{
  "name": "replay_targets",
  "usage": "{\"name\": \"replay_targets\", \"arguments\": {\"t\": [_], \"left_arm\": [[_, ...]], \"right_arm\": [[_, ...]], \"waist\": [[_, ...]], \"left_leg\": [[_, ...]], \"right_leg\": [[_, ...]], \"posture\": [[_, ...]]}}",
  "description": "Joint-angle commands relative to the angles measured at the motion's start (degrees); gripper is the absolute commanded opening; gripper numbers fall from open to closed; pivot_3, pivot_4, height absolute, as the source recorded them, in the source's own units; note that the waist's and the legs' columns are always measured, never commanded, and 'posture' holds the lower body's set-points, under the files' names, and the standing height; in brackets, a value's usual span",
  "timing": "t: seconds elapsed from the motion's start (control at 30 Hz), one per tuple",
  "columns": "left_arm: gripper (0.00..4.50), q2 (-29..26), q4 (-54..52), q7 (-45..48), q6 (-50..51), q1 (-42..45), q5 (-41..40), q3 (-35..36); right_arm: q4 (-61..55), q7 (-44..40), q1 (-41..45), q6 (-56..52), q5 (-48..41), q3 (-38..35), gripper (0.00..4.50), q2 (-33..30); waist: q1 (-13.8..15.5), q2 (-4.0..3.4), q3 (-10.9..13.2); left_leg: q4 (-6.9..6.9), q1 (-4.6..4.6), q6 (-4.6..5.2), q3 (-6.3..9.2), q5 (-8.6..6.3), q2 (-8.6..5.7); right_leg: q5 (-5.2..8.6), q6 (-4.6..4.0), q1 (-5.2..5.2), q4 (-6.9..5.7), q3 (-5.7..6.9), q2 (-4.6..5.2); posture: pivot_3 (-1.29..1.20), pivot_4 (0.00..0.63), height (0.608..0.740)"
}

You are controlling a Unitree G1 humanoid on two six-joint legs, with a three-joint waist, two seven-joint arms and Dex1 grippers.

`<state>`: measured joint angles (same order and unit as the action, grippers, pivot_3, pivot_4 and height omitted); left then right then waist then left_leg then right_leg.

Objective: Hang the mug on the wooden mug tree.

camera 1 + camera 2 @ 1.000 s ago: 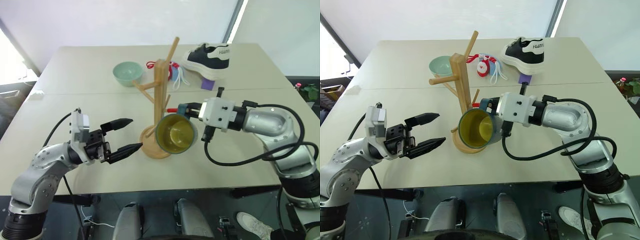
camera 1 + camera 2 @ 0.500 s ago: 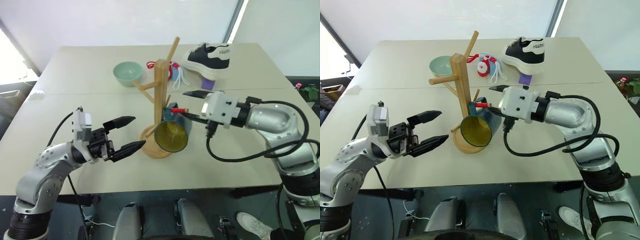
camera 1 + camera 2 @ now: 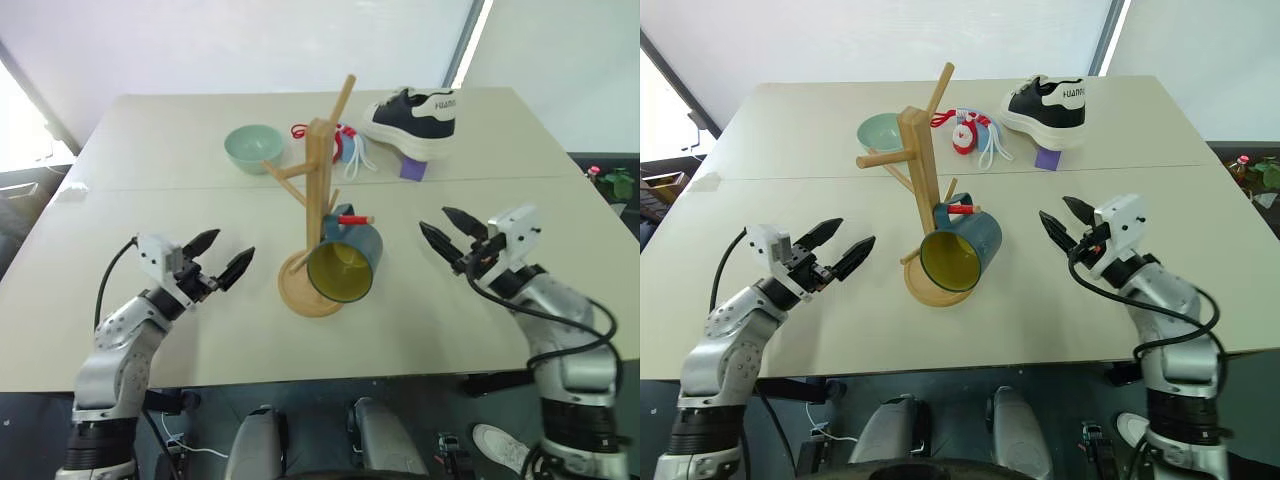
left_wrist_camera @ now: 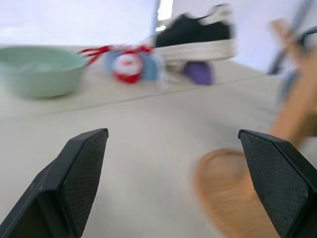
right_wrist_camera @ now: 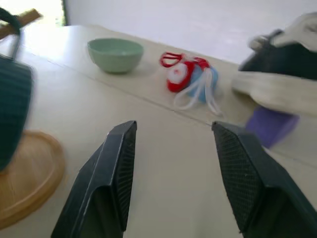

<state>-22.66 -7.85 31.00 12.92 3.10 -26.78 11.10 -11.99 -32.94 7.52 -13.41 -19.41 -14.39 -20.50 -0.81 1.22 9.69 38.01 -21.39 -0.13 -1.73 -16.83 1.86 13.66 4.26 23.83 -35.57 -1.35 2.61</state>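
One mug (image 3: 345,262), one mug tree (image 3: 318,190), one bowl (image 3: 254,147), one shoe (image 3: 416,119), one purple block (image 3: 413,168), one red-and-blue trinket (image 3: 966,135).

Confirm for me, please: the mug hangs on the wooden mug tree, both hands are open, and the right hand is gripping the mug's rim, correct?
Not quite. In the left eye view, the right hand is open and apart from the mug, gripping nothing. The mug does hang on the wooden mug tree, and the left hand is open too.

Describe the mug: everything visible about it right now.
The mug is teal-blue and glossy like ceramic, with a yellow-olive inside. It hangs by its handle on a low peg of the mug tree, tilted, its mouth facing the camera and downward, above the round base. Neither gripper touches it.
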Motion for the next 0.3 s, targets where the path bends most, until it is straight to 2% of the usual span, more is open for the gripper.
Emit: {"name": "replay_targets", "arguments": {"t": [0.03,0.3], "left_arm": [[4.5,1.7,1.1,-7.4,-0.8,0.6,5.2,0.6],[4.5,3.1,1.4,-7.0,-2.6,-0.7,6.9,-0.6]], "right_arm": [[3.6,2.6,-0.7,5.7,1.7,0.1,2.47,2.1],[7.8,2.9,-1.6,9.5,2.3,2.4,2.47,3.0]], "waist": [[0.0,0.0,0.0],[0.1,-0.01,0.0]], "left_leg": [[0.0,-0.02,0.0,0.0,0.0,-0.01],[-0.01,-0.06,0.0,-0.01,0.0,0.0]], "right_leg": [[0.0,0.0,0.02,0.0,0.0,0.01],[0.0,0.01,0.05,0.01,0.0,0.09]], "posture": [[0.0,0.15,0.74],[0.0,0.15,0.74]]}}
